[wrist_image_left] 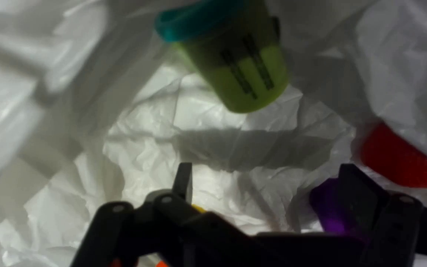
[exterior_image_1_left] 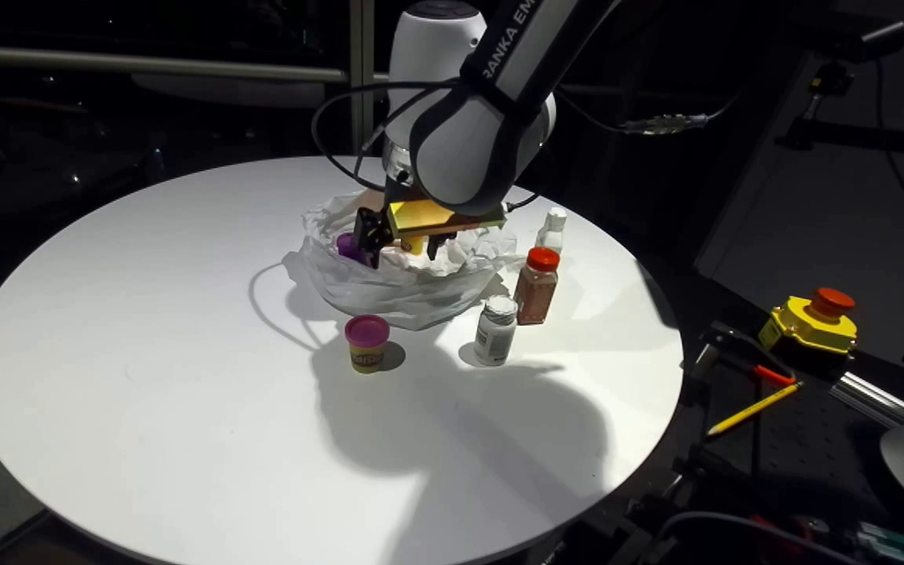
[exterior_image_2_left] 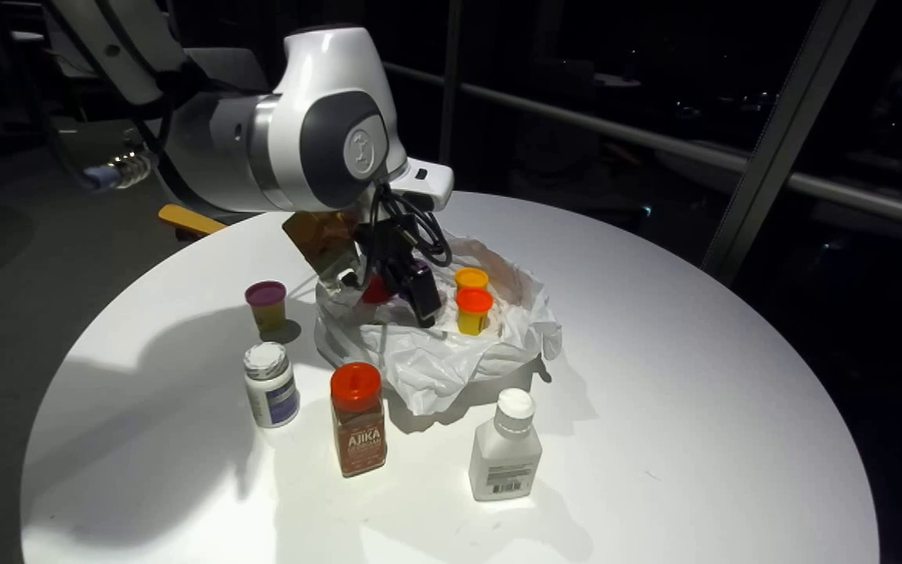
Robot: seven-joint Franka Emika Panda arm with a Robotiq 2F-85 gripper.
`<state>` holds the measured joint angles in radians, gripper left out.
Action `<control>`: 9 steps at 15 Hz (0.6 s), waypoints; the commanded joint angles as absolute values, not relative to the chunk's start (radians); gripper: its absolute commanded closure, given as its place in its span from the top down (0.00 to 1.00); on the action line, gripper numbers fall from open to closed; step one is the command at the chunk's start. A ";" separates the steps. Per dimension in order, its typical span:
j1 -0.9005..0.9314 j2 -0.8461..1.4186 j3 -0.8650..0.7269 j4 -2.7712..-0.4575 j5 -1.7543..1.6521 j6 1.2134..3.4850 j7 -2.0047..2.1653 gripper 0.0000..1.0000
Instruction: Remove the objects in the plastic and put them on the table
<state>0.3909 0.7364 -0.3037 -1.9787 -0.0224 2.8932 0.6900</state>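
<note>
Right now, your one black two-fingered gripper (wrist_image_left: 265, 174) hangs at the open mouth of one thin, wrinkled, whitish plastic bag (exterior_image_1_left: 389, 298), its fingers spread wide with crumpled plastic showing between them. Beneath gripper and bag you have one large round white tabletop (exterior_image_1_left: 146, 377).

You can count five objects inside the bag. In the wrist view, one green tub with a teal lid (wrist_image_left: 235, 66) lies tilted beyond your fingertips. Just beside one finger, partly hidden by it, is one purple thing (wrist_image_left: 326, 205); you cannot tell whether they touch. Past that same finger lies one red thing (wrist_image_left: 402, 159), partly covered by the plastic. In an exterior view, two more sit just beside the gripper: one tub with a yellow-orange lid (exterior_image_2_left: 471, 278) and one yellow tub with a red-orange lid (exterior_image_2_left: 471, 319).

Four others stand upright on the tabletop, outside the bag and well apart from your fingers: one yellow tub with a pink lid (exterior_image_1_left: 366, 345), one white round bottle with a white cap (exterior_image_2_left: 272, 392), one square-sided red-brown jar with a red cap (exterior_image_2_left: 358, 423), and one white square-shouldered bottle with a white cap (exterior_image_2_left: 506, 454).
</note>
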 commanded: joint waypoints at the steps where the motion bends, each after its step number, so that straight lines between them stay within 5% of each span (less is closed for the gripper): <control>1: 0.379 0.736 -0.279 -1.975 -0.007 2.890 0.678 1.00; 9: 0.367 0.734 -0.256 -1.970 -0.001 2.886 0.674 1.00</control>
